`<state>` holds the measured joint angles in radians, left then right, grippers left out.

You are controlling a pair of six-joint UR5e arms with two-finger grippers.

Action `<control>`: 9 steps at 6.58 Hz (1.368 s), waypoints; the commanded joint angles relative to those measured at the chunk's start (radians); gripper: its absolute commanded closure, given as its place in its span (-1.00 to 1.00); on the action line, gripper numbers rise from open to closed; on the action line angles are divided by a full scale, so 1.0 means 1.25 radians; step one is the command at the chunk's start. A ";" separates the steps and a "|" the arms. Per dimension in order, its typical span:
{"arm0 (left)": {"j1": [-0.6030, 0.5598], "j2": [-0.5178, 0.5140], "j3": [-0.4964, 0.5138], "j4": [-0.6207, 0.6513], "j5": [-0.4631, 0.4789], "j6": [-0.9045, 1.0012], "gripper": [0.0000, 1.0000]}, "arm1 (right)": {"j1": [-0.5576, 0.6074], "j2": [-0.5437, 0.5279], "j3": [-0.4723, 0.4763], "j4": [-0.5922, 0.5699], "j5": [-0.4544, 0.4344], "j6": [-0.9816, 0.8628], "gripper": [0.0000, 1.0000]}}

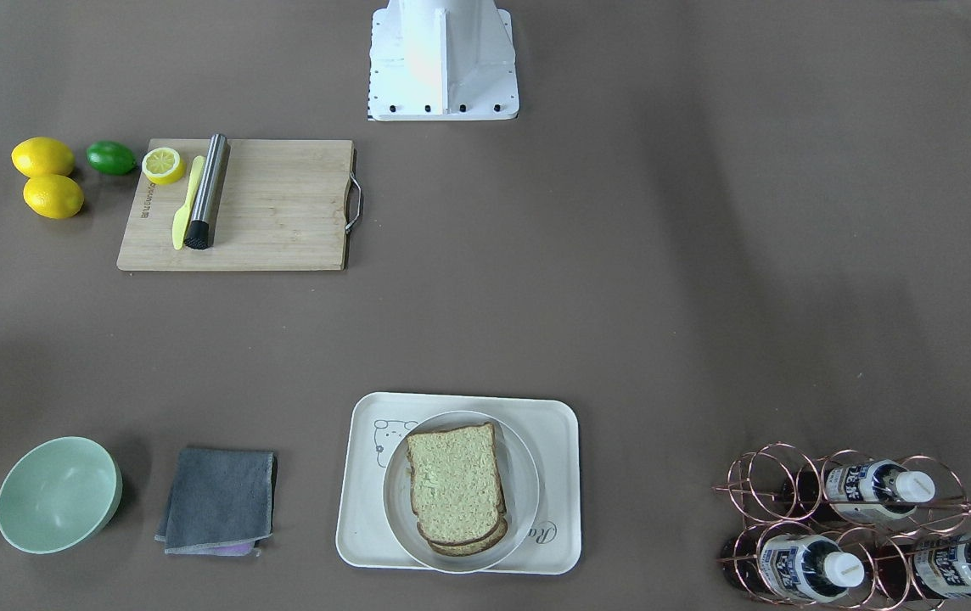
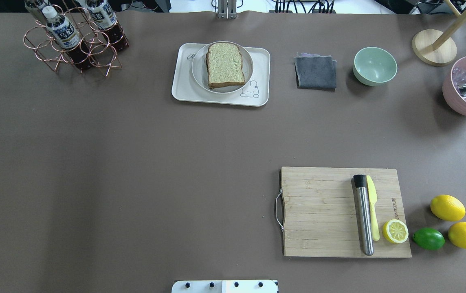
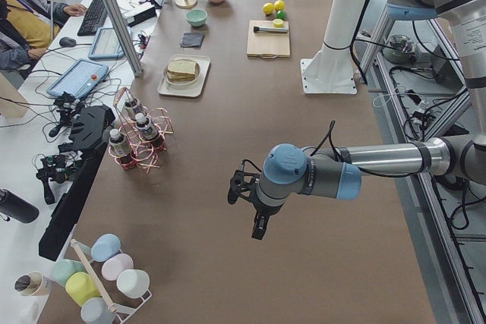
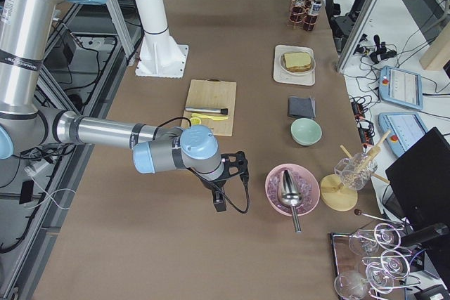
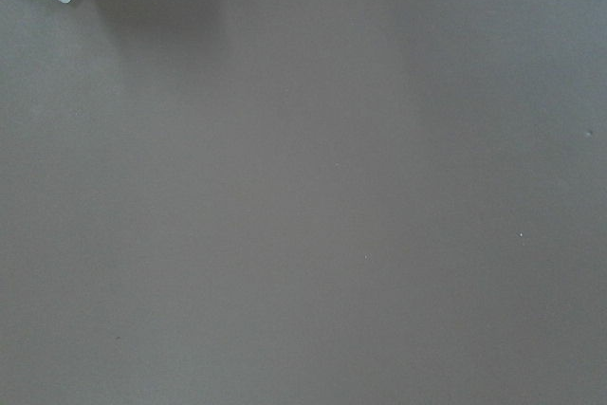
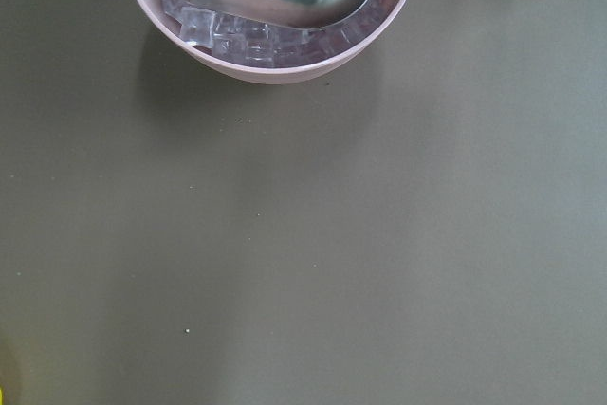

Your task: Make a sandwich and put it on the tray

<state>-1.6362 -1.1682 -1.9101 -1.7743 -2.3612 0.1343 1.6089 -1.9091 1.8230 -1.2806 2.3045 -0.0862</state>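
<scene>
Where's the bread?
In the overhead view the bread sits in a white dish on the tray, at the far edge of the table, between the bottle rack and the grey cloth.

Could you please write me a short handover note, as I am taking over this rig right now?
Left gripper: well away from the tray; its fingers are open.
Right gripper: near the pink ice bowl; likewise open.
Sandwich: two bread slices stacked on the round white dish, which sits on the tray.
Done: the stack appears to be on the tray.
Left: no egg is visible; check whether it is between the slices.
</scene>
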 commanded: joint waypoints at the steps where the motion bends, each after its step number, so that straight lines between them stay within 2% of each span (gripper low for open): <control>1: 0.035 -0.002 -0.040 0.008 -0.002 -0.069 -0.95 | -0.002 0.010 0.000 -0.001 -0.019 0.005 -0.99; 3: 0.038 -0.004 -0.040 0.006 -0.005 -0.066 -0.95 | -0.006 0.012 0.008 0.000 0.000 0.006 -1.00; 5: 0.056 -0.001 -0.034 0.007 -0.005 -0.068 -0.95 | -0.007 0.004 -0.002 -0.001 -0.024 0.003 -1.00; 9: 0.070 -0.004 -0.040 -0.005 -0.003 -0.072 -0.95 | -0.042 0.007 -0.010 -0.001 -0.019 0.006 -1.00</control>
<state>-1.5492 -1.1724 -1.9585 -1.7725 -2.3660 0.0439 1.5631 -1.9006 1.8120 -1.2824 2.2789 -0.0788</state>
